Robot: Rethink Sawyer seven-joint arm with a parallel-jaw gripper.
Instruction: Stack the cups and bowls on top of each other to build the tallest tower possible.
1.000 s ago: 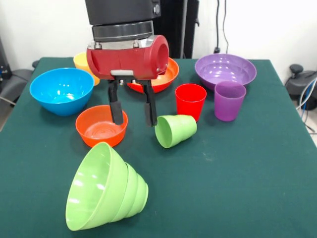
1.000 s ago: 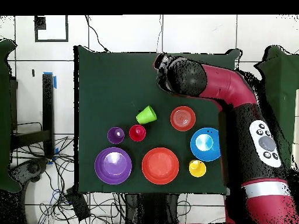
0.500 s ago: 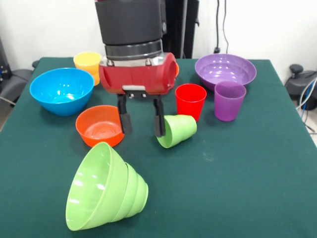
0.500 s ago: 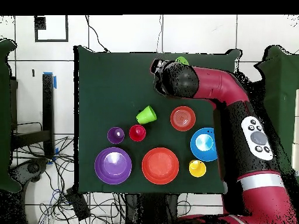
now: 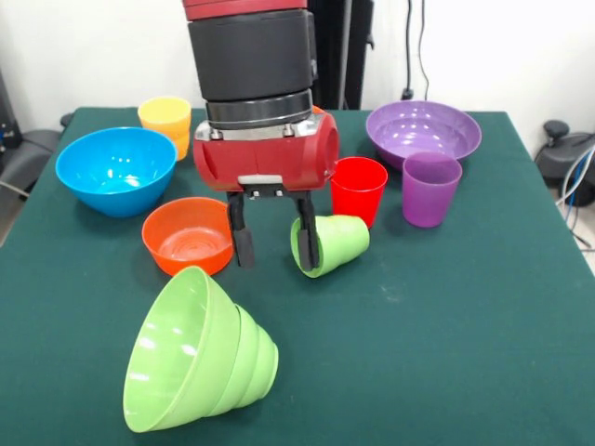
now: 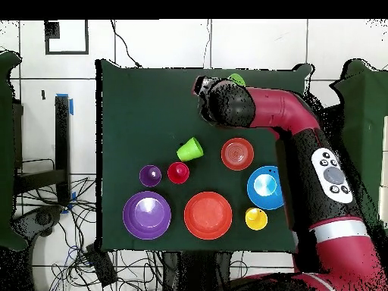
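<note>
My gripper (image 5: 275, 249) hangs open with nothing between its fingers, between the small orange-red bowl (image 5: 187, 235) and the light green cup (image 5: 335, 243). That cup lies on its side, and my right finger (image 5: 307, 243) stands in front of its mouth. The red cup (image 5: 358, 189), purple cup (image 5: 431, 189) and yellow cup (image 5: 165, 118) stand upright. A large light green bowl (image 5: 181, 351) lies tipped on its side near the front, nested with a smaller ribbed green one (image 5: 257, 364). In the overhead view my arm (image 6: 227, 102) covers the gripper and most of the green bowls (image 6: 237, 78).
The blue bowl (image 5: 116, 169) sits at the left and the purple bowl (image 5: 423, 130) at the back right. The large orange bowl (image 6: 208, 215) is mostly hidden behind my arm in the front view. Green cloth (image 5: 446, 334) covers the table.
My gripper has come lower and to the right, staying open. Its right finger now overlaps the mouth of the green cup. The yellow cup has come out from behind the arm.
</note>
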